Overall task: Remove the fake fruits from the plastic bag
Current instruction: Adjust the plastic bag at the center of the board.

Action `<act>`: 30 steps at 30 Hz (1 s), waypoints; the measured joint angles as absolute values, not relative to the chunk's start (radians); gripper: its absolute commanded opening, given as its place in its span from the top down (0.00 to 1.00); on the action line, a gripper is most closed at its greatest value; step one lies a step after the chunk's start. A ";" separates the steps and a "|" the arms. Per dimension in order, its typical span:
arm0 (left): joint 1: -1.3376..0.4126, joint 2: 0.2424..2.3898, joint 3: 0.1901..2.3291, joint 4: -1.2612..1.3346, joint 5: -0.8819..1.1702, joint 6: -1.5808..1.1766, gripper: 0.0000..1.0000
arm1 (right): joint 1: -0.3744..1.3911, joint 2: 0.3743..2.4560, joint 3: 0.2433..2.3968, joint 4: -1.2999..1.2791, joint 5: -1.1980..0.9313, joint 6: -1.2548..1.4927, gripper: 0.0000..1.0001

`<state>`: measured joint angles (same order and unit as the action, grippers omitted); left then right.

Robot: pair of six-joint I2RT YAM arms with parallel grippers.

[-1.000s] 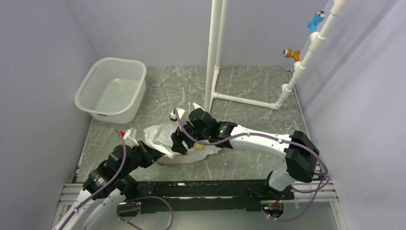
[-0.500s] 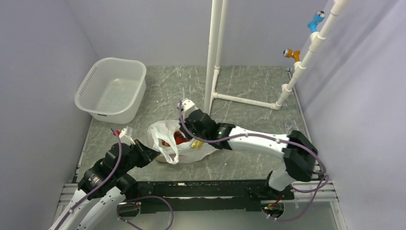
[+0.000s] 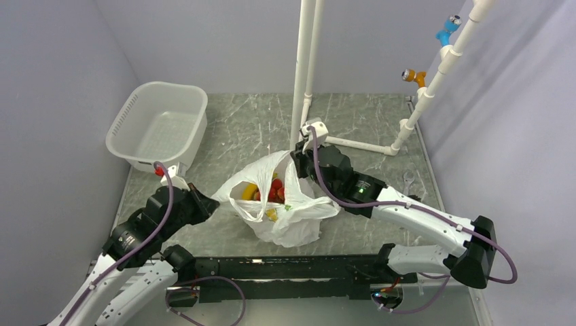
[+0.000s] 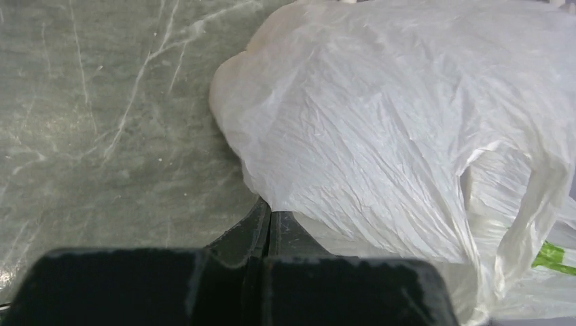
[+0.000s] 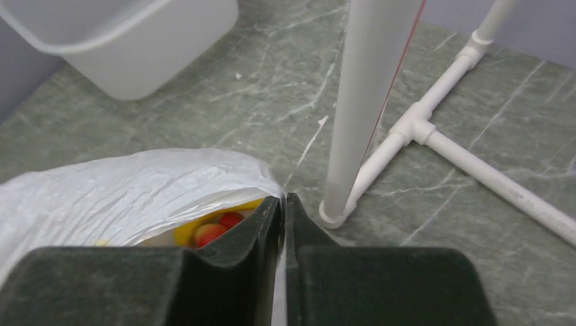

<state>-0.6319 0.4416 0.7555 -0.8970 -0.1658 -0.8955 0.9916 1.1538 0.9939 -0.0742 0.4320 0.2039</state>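
At table centre, the plastic bag (image 3: 293, 223) stands with its mouth open between the two arms. The left gripper (image 4: 270, 217) is clenched on the bag's left edge. The right gripper (image 5: 282, 204) is clamped on the far rim, with film pinched between its fingers. The fake fruits (image 3: 273, 193) lie inside the bag: a yellow banana (image 3: 250, 191) against red balls (image 3: 277, 186). A white tub (image 3: 157, 125) sits well apart at far left.

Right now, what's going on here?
The left gripper pinches the bag at its left side, and the right gripper pinches its far rim, so the mouth gapes open. The fruits, red and yellow, lie inside; none is out yet.
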 measured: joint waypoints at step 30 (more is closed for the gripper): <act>-0.632 0.635 0.978 -0.868 0.073 -0.490 0.00 | 1.031 1.006 1.027 -0.253 -0.141 0.277 0.51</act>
